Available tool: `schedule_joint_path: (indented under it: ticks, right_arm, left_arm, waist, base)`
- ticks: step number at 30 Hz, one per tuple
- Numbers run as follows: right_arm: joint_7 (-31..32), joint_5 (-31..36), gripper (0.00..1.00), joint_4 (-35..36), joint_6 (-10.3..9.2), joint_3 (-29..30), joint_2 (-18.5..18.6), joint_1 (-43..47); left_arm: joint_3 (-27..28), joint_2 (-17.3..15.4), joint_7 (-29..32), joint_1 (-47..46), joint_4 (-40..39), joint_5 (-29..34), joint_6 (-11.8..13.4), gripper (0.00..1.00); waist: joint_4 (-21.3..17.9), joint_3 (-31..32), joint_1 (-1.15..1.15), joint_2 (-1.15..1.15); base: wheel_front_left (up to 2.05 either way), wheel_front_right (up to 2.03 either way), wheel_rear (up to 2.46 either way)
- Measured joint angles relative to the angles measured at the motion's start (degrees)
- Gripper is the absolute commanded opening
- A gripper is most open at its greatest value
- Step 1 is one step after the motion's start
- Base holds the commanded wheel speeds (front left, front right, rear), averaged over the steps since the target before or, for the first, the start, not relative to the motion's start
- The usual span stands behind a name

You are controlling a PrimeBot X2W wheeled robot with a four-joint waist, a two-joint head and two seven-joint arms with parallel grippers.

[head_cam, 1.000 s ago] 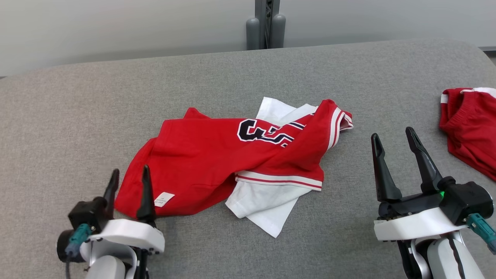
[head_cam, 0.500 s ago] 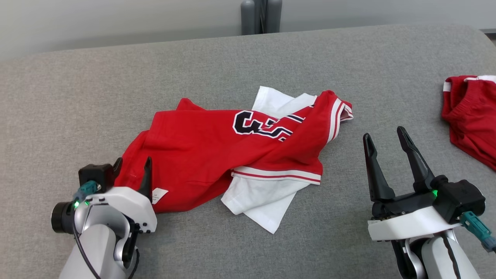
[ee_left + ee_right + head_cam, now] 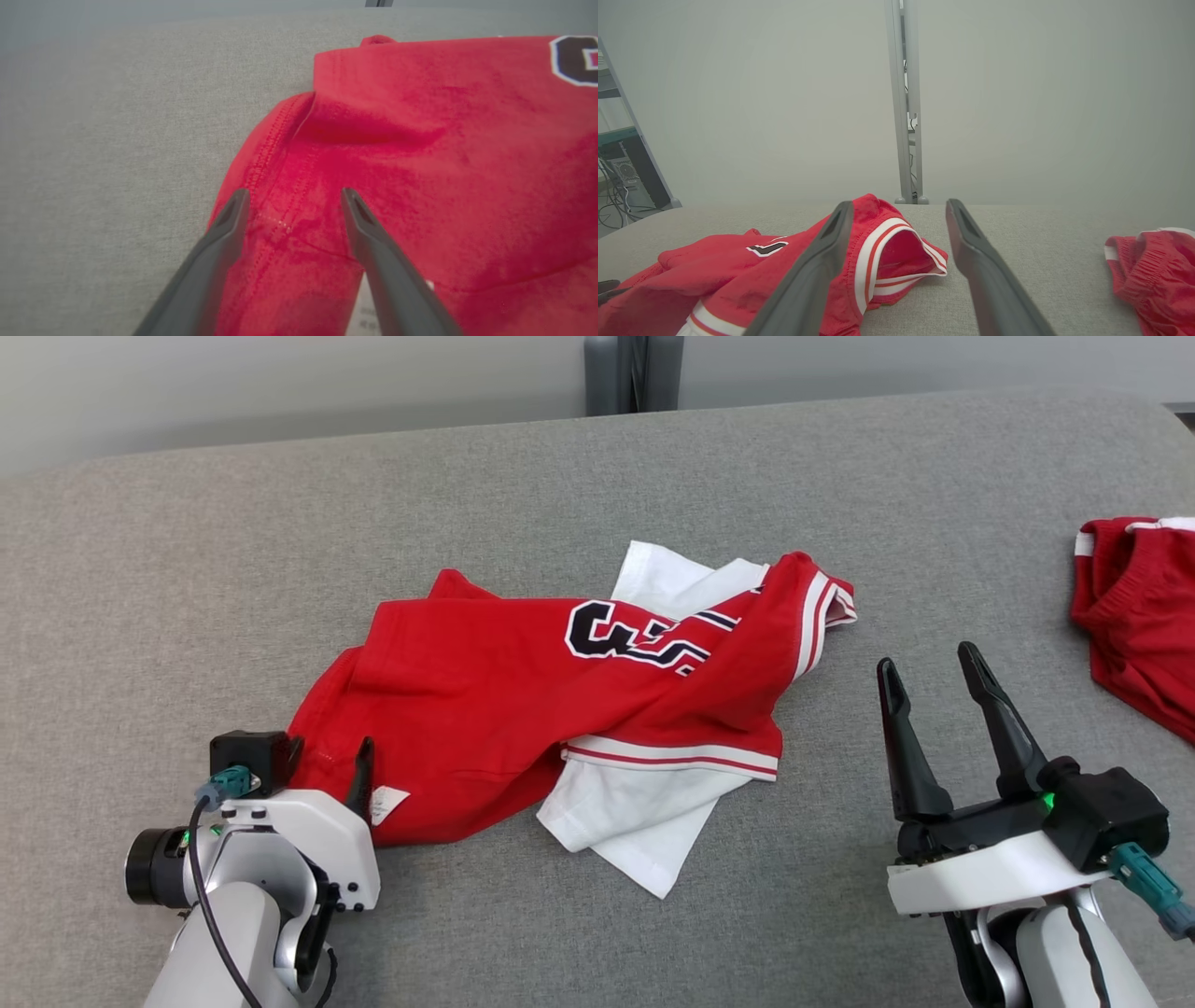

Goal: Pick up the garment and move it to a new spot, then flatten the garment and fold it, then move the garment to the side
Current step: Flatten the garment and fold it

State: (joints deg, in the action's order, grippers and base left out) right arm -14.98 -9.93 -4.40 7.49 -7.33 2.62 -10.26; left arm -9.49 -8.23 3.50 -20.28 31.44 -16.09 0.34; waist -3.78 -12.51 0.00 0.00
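The left gripper has moved forward and lower over the last second. It now stands over the near left corner of the jersey, where before it was just in front of this corner. Its two fingers are apart. In the left wrist view the gripper has the red hem between its fingers, with the small white label beside the right one. I cannot tell if the tips already press on the cloth.

The jersey has not moved. It lies crumpled in the middle of the grey worktop, with white sleeves showing from under the red cloth. The right gripper has stayed at the near right, also spread open and holding nothing, well apart from the red shorts at the far right.

I judge that the first pick is about to begin: the left fingers need only to close on the hem.
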Motion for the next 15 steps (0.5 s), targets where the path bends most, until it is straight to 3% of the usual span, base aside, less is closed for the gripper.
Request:
schedule_joint_path:
  ticks: [15]
  right_arm:
    - [0.0, 0.26, 1.0, -0.24, 0.0, -0.38, 0.0, -0.08]
  left_arm:
    - [-0.62, 0.04, 2.03, 1.17, -1.45, -1.54, 0.31, 1.0]
  waist:
    - [0.4, -0.06, 0.0, 0.0]
  base:
    - [0.0, 0.0, 0.0]
